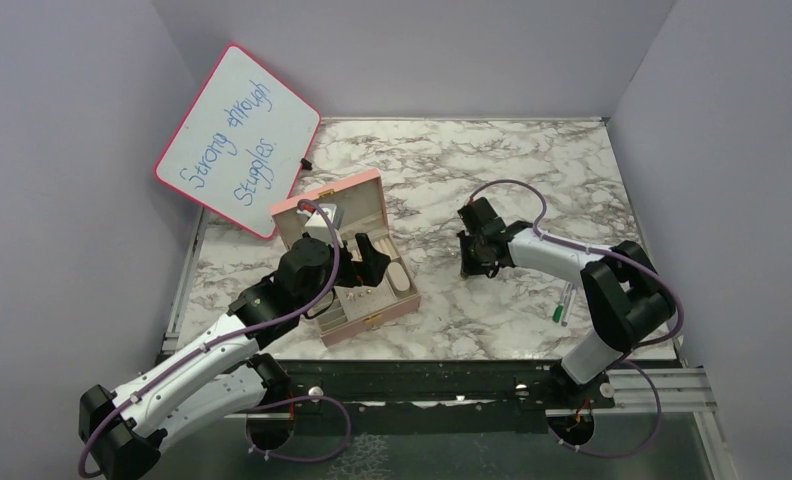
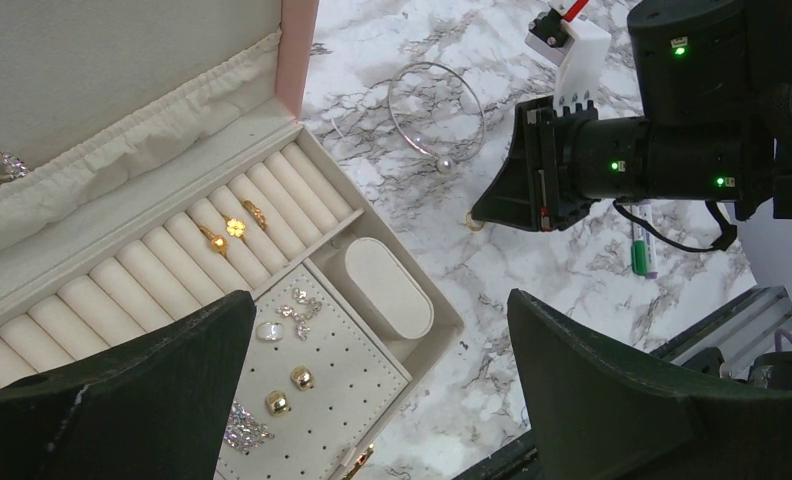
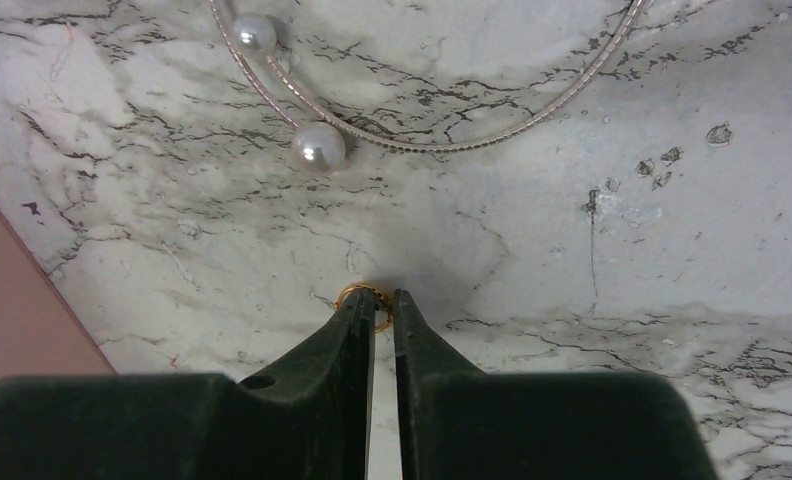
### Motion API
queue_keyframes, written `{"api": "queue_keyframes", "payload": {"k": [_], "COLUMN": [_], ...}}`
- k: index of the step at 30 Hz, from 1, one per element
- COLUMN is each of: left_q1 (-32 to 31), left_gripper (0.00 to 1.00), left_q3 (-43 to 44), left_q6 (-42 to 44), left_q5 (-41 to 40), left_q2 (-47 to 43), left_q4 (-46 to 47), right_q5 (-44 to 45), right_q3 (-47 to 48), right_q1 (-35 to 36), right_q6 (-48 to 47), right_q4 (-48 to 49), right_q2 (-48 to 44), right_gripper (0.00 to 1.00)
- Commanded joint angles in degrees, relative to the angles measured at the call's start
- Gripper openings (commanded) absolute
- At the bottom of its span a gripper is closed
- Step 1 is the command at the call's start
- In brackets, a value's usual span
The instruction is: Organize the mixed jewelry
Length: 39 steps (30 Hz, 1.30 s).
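While left gripper gapes empty over the pink box, right gripper's nearly shut on one gold ring beside it.

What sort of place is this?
Likely a lab test booth: plain walls enclose a marble-patterned table, robot arms are bolted along its near edge, and a handwritten whiteboard leans behind.

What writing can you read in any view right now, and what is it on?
"Strong through Stuggles": blue handwriting on the pink-edged whiteboard leaning at the back left.
Green-and-white pen: any print is too small to read.
No other text shows in any view.
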Motion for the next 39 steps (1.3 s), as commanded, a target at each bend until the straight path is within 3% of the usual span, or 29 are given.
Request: {"api": "queue_keyframes", "payload": {"k": [1, 5, 10, 17, 22, 30, 32, 37, 39], "left_q1": [0.26, 0.27, 0.27, 0.26, 0.26, 0.17, 0.17, 0.17, 0.11], "left_gripper": [0.97, 0.97, 0.96, 0.93, 0.93, 0.99, 0.91, 0.57, 0.54], "left_q3": [-0.01, -0.11, 0.03, 1.52, 2.49, 1.16, 0.92, 1.23, 1.75], "left_q6": [-0.39, -0.45, -0.92, -3.07, -7.04, -15.72, -16.86, -17.92, -18.03], "left_q5": [1.1, 1.25, 2.19, 5.88, 9.16, 16.19, 17.32, 20.32, 21.13], "left_q2": [-0.06, -0.13, -0.04, 2.13, 4.56, 11.51, 13.82, 19.08, 21.51], "left_q4": [2.21, 2.11, 2.18, 2.01, 4.04, 19.6, 22.96, 29.16, 30.32], "right_q5": [0.13, 0.43, 3.56, 4.95, 0.63, -13.29, -15.35, -17.93, -19.2], "right_q3": [0.76, 1.2, 0.92, -3.58, -8.15, -15.56, -16.46, -18.95, -20.61], "right_q1": [-0.26, -0.24, -0.25, -0.25, -0.26, -0.26, -0.26, -0.25, -0.26], "right_q6": [-1.19, -1.2, 0.56, 5.2, 8.56, 17.63, 20.66, 26.47, 28.61], "right_q4": [-1.22, -1.27, -0.52, 4.36, 9.39, 20.39, 21.56, 25.97, 28.2], "right_q2": [1.84, 3.21, 3.43, -4.16, -13.27, -27.3, -30.05, -35.06, -36.07], "right_gripper": [0.17, 0.15, 0.01, 0.01, 0.01, 0.01, 0.01, 0.01, 0.01]}}
